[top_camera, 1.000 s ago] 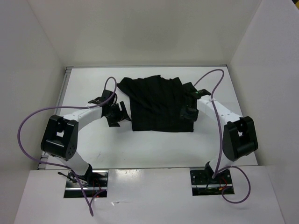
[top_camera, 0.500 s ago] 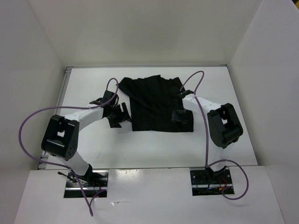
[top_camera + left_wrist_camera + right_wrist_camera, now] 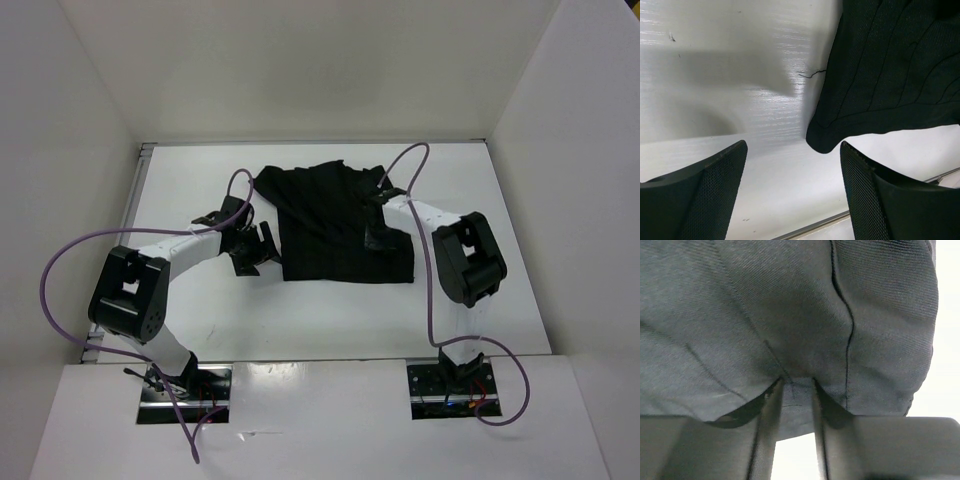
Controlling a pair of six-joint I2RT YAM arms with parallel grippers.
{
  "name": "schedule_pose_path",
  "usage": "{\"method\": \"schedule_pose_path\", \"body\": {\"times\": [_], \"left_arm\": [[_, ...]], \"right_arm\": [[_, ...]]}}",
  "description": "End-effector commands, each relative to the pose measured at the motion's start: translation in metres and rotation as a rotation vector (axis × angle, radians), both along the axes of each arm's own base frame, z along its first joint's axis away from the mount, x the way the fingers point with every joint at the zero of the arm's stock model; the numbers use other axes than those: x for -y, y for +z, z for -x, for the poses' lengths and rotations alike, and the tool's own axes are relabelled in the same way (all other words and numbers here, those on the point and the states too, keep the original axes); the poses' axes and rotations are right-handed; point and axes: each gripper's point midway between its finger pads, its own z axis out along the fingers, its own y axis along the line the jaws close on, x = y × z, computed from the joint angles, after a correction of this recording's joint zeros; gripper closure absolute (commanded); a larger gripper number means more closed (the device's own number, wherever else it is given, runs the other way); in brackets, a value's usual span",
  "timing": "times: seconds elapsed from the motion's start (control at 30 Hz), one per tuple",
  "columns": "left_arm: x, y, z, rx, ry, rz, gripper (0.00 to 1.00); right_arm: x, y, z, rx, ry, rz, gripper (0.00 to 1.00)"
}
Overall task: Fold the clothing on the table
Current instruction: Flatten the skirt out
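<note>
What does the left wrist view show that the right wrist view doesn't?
Left wrist only: the left gripper open over bare table, short of the clothing and its rounded corner, with a loose thread at its edge. Right wrist only: the right gripper closing over fabric that fills the view. Both: the black clothing with thin seam lines.

This is a robot test cell in a lab. A plain white table [image 3: 300, 320] is boxed in by bare white walls [image 3: 300, 70] beyond the left pincer [image 3: 255, 250] and right pincer [image 3: 378, 238] and out to either side. Purple cables [image 3: 60, 260] loop from arms [image 3: 170, 245] bolted to metal plates [image 3: 185, 395] behind the pincers.
</note>
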Motion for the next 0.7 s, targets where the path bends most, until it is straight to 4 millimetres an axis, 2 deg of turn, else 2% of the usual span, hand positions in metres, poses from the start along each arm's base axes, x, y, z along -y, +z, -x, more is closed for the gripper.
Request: {"method": "schedule_pose_path", "body": {"times": [0.0,0.07,0.1,0.13,0.17,0.23,0.33,0.37,0.4,0.5,0.53,0.57,0.6,0.63,0.67], "left_arm": [[0.003,0.003,0.001,0.003,0.009,0.023,0.18],[0.003,0.003,0.001,0.003,0.009,0.023,0.18],[0.003,0.003,0.001,0.003,0.009,0.023,0.18],[0.003,0.003,0.001,0.003,0.009,0.023,0.18],[0.004,0.004,-0.001,0.011,0.009,0.025,0.18],[0.004,0.001,0.0,0.003,0.009,0.023,0.18],[0.004,0.001,0.0,0.003,0.009,0.023,0.18],[0.004,0.001,0.0,0.003,0.009,0.023,0.18],[0.004,-0.002,0.0,-0.006,0.009,0.02,0.18],[0.005,0.001,-0.002,0.003,0.009,0.023,0.18],[0.005,0.001,-0.003,0.003,0.009,0.023,0.18],[0.005,0.001,-0.003,0.003,0.009,0.023,0.18],[0.005,0.001,-0.003,0.003,0.009,0.023,0.18],[0.005,0.001,-0.003,0.003,0.009,0.023,0.18],[0.005,0.001,-0.004,0.011,0.009,0.025,0.18]], "right_arm": [[0.0,0.005,-0.014,0.065,-0.003,0.047,0.67],[0.002,0.003,-0.011,0.06,0.005,0.083,0.78],[-0.001,0.003,-0.01,0.068,0.004,0.09,0.89],[0.004,0.004,-0.01,0.071,-0.001,0.115,0.95],[0.0,0.004,-0.008,0.072,0.012,0.115,1.0],[-0.001,0.01,-0.006,0.082,0.018,0.122,1.0],[-0.002,0.031,-0.011,0.134,0.003,0.101,1.0],[-0.006,0.046,-0.012,0.166,0.01,0.082,1.0],[-0.006,0.054,-0.012,0.183,0.008,0.072,1.0],[-0.009,0.078,-0.008,0.215,0.012,0.026,1.0],[-0.01,0.08,-0.005,0.206,0.026,0.018,1.0],[-0.012,0.079,-0.004,0.2,0.03,0.006,0.86],[-0.014,0.077,0.0,0.176,0.048,-0.005,0.56],[-0.013,0.068,0.003,0.152,0.049,0.008,0.37],[-0.012,0.06,0.007,0.125,0.053,0.011,0.37]]}}
